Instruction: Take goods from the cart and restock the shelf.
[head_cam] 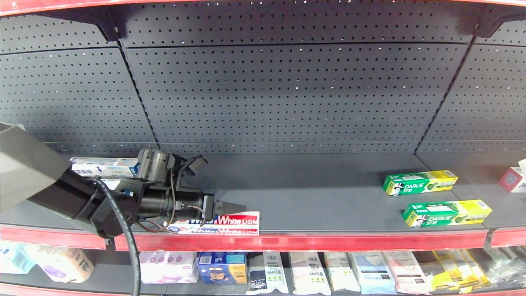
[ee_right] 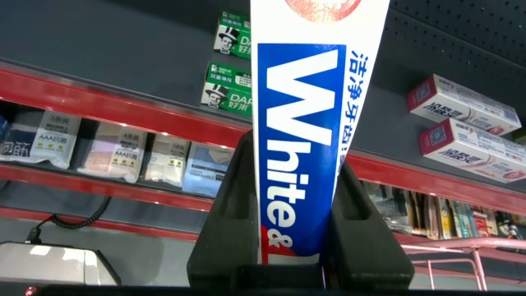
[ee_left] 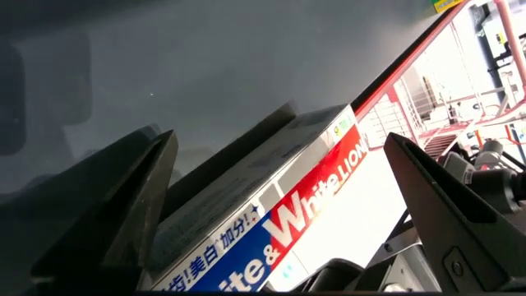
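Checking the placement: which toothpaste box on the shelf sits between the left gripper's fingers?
The red, white and blue box at the shelf's front edge; the green boxes lie far right.

This is a shop aisle, of the supermarket or drugstore kind. A dark grey steel shelf point(head_cam: 312, 197), backed by perforated dark grey metal panels point(head_cam: 287, 94), carries a red price-strip rail point(head_cam: 328, 241) along its front edge. Retail-boxed goods come in repeats: two green and yellow cardboard toothpaste boxes point(head_cam: 420, 182) point(head_cam: 446, 213), a white, red and blue cardboard toothpaste box point(head_cam: 230, 224) and its twin toothpaste box point(ee_right: 300, 123). The tier below holds a row of soft plastic packets point(head_cam: 308, 271) side by side.
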